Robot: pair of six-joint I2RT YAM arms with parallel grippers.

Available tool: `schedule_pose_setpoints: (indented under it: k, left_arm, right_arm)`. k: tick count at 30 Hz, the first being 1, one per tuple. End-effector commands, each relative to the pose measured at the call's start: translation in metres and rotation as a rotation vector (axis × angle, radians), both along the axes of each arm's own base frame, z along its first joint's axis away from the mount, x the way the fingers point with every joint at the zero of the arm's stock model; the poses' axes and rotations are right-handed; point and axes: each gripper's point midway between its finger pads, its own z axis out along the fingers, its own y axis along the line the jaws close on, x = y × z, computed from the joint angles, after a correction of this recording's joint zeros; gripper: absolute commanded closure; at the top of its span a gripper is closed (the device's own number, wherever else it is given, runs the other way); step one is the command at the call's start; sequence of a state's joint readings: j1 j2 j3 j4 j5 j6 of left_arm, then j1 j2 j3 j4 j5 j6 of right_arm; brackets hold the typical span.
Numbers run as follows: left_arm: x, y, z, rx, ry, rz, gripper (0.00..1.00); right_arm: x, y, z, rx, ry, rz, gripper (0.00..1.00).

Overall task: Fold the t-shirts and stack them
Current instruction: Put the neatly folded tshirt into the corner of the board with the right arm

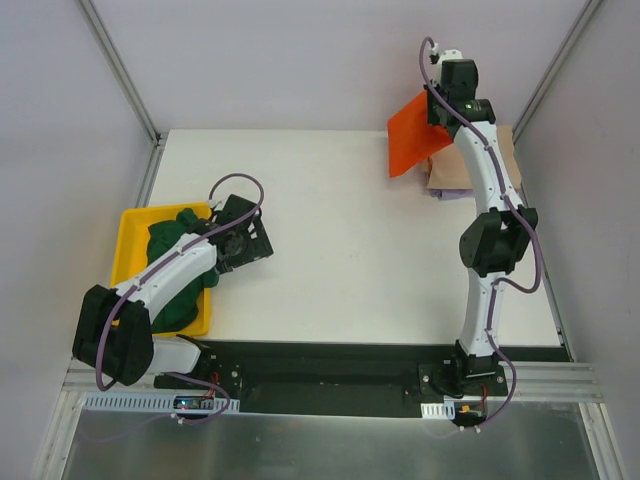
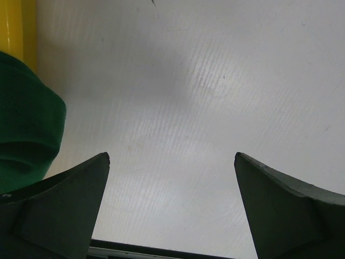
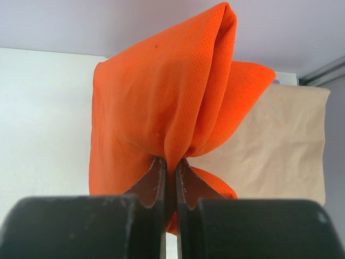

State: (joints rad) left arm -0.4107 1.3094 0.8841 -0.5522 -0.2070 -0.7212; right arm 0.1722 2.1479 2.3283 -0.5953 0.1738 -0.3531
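Hiding part of tan t-shirt [image 3: 283, 151]: orange t-shirt [image 3: 156, 97]

right hand [image 3: 170, 164] clamped on a fold of orange shirt [image 3: 161, 91] | shirt bunched, rising past the hand | tan shirt [image 3: 285, 145] flat behind, right | white table [image 3: 43, 124] left

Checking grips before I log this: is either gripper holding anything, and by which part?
The right gripper is shut on the bright orange-red cloth t-shirt, pinching a bunched fold of it. The left gripper is open and holds nothing.
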Motion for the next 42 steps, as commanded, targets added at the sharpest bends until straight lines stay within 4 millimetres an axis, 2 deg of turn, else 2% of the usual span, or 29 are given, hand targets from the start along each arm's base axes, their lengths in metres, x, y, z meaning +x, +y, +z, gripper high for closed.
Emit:
schedule_pose_setpoints:
  k: [1, 8, 12, 14, 17, 22, 31, 34, 36, 42]
  left_arm:
    - [0.0, -0.001, -0.002, -0.011, 0.027, 0.01, 0.01]
    - [0.004, -0.005, -0.003, -0.02, 0.039, 0.008, 0.01]
    - [0.005, -0.007, -0.004, -0.025, 0.047, 0.008, 0.01]
    - [0.006, -0.009, -0.005, -0.029, 0.05, 0.007, 0.01]
    - [0.007, -0.009, -0.005, -0.032, 0.052, 0.011, 0.01]
    - [0.007, -0.008, -0.005, -0.025, 0.049, 0.014, 0.01]
    - [0.009, -0.008, -0.007, -0.02, 0.056, 0.02, 0.01]
    - [0.009, -0.009, -0.009, -0.019, 0.063, 0.021, 0.01]
    - [0.009, -0.009, -0.009, -0.019, 0.065, 0.022, 0.01]
    - [0.01, -0.01, -0.011, -0.018, 0.073, 0.021, 0.01]
  right_arm:
    - [0.008, -0.038, 0.026, -0.002, -0.075, -0.059, 0.99]
    - [-0.001, -0.073, 0.03, -0.037, -0.051, -0.081, 0.99]
    - [0.004, -0.081, 0.039, -0.007, -0.081, -0.062, 0.99]
    - [0.008, -0.074, 0.045, 0.02, -0.102, -0.027, 0.99]
    - [0.014, -0.054, 0.052, 0.083, -0.142, 0.057, 0.99]
    - [0.025, -0.039, 0.066, 0.148, -0.214, 0.117, 0.99]
    - [0.038, -0.014, 0.058, 0.201, -0.22, 0.197, 0.99]
    - [0.043, -0.011, 0.051, 0.199, -0.217, 0.199, 0.99]
    - [0.046, -0.017, 0.046, 0.176, -0.211, 0.182, 0.99]
    - [0.042, -0.048, 0.035, 0.061, -0.17, 0.113, 0.99]
